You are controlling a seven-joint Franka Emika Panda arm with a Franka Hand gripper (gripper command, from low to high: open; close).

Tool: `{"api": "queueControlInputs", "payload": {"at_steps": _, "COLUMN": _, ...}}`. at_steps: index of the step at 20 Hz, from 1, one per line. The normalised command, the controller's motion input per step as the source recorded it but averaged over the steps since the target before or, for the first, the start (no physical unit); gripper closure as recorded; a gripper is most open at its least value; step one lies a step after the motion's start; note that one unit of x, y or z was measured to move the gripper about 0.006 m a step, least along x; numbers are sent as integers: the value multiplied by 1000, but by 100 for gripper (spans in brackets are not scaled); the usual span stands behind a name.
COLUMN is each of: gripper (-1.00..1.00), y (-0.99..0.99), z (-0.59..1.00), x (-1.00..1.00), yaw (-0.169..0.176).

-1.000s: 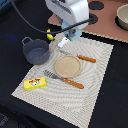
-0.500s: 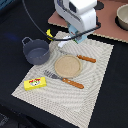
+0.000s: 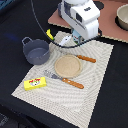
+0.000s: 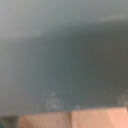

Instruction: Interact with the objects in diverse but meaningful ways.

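Observation:
In the exterior view my white gripper (image 3: pixel 76 34) hangs over the far edge of the beige placemat (image 3: pixel 95 95). It seems shut on the pale blue carton (image 3: pixel 73 39), which hangs under it; the fingers themselves are hidden. The wrist view is filled by a blurred grey-blue surface (image 4: pixel 64 55), most likely the carton close to the lens. The grey-blue two-handled pot (image 3: pixel 36 51) stands at the exterior view's left. The yellow banana (image 3: pixel 49 34) lies behind it. The flat yellow box with red print (image 3: pixel 35 83) lies on the mat's near left corner. The small white piece is on the mat's far edge, just left of my gripper.
A tan round plate (image 3: pixel 67 65) sits mid-mat. An orange-handled knife (image 3: pixel 85 58) lies behind it and an orange-handled fork (image 3: pixel 67 80) in front. A brown board (image 3: pixel 107 22) with a bowl (image 3: pixel 122 16) is at the far right. A black cable (image 3: pixel 37 20) loops above the pot.
My gripper has moved down and toward the exterior view's right, and the carton has gone with it. The pot, box, plate and cutlery have not moved.

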Motion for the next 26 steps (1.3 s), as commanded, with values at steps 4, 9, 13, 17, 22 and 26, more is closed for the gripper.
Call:
{"api": "queueControlInputs", "payload": {"at_steps": 4, "gripper": -100, "y": 334, "z": -225, "x": 306, "yaw": 0}}
{"api": "queueControlInputs", "payload": {"at_steps": 9, "gripper": -100, "y": 342, "z": -165, "x": 356, "yaw": 0}}
{"api": "queueControlInputs", "payload": {"at_steps": 13, "gripper": -100, "y": 390, "z": 630, "x": 448, "yaw": 0}}
{"api": "queueControlInputs", "payload": {"at_steps": 17, "gripper": -100, "y": 263, "z": 1000, "x": 188, "yaw": 3}}
{"api": "queueControlInputs", "payload": {"at_steps": 22, "gripper": -100, "y": 201, "z": 911, "x": 87, "yaw": 59}}
{"api": "queueControlInputs", "payload": {"at_steps": 26, "gripper": -100, "y": 184, "z": 526, "x": 36, "yaw": 68}}
